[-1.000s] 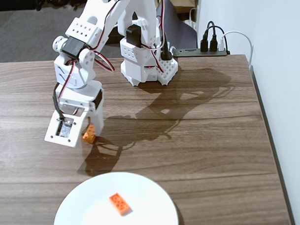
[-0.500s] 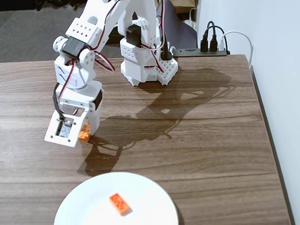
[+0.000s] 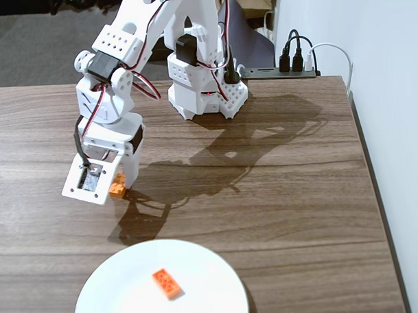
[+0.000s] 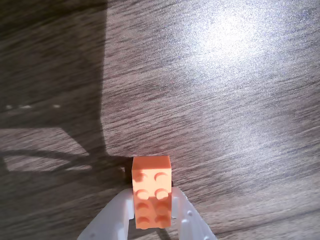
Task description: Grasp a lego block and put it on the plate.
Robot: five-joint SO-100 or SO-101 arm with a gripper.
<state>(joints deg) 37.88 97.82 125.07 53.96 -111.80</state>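
Observation:
The light yellowish-orange lego block (image 4: 152,192) sits between my white fingers (image 4: 120,212), studs toward the camera, and both fingers press its long sides. In the fixed view the block (image 3: 116,186) peeks out under my gripper (image 3: 114,186), at or just above the wooden table, left of centre. The large white plate (image 3: 206,266) lies at the front edge, below and right of the gripper. A deeper red-orange brick (image 3: 167,283) lies on the plate.
The arm's white base (image 3: 206,88) stands at the back centre of the wooden table (image 3: 286,195). A power strip (image 3: 281,71) with plugs lies behind it. The table's right edge runs along a white wall (image 3: 393,122).

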